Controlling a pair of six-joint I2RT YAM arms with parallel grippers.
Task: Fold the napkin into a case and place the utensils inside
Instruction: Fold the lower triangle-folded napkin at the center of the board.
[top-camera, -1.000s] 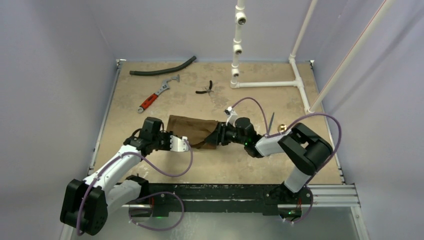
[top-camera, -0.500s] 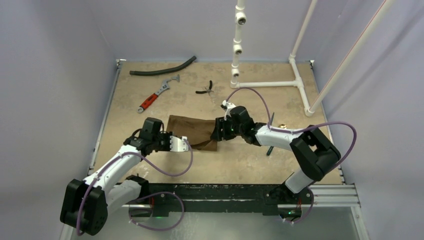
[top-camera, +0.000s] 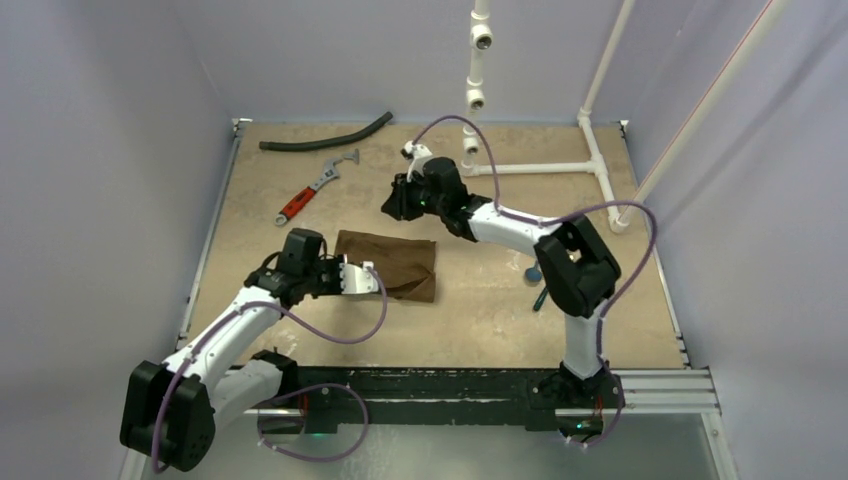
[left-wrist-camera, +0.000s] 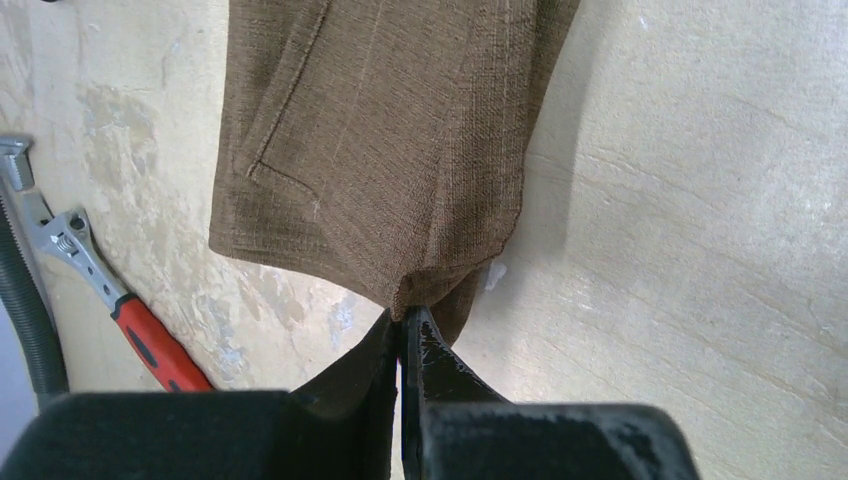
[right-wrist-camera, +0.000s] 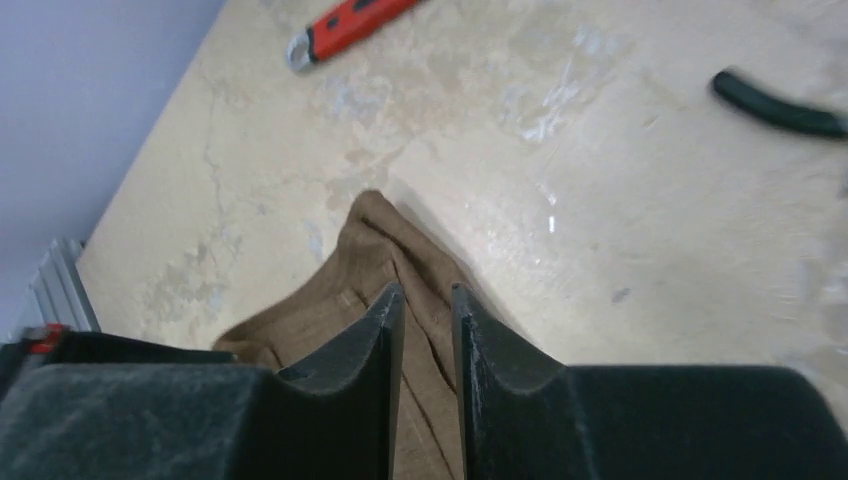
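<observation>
Napkin (top-camera: 392, 262) lies folded in a strip mid-tabletop (top-camera: 470, 320), its near-left edge pinched tight in the left end effector (left-wrist-camera: 402, 322). The right end effector (right-wrist-camera: 425, 300) hovers beyond, jaws a slit apart and empty. We judge the fold needs that edge carried over flat with edges aligned; the utensils (top-camera: 533, 272) sit mostly hidden behind the right arm.

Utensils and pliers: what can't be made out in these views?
1. Utensils: top view, the right arm covers all but a blue bit and a dark tip; number unclear.
2. Pliers: right wrist view, blurred and cut off by the right edge; top view, likely behind the right end effector.
</observation>
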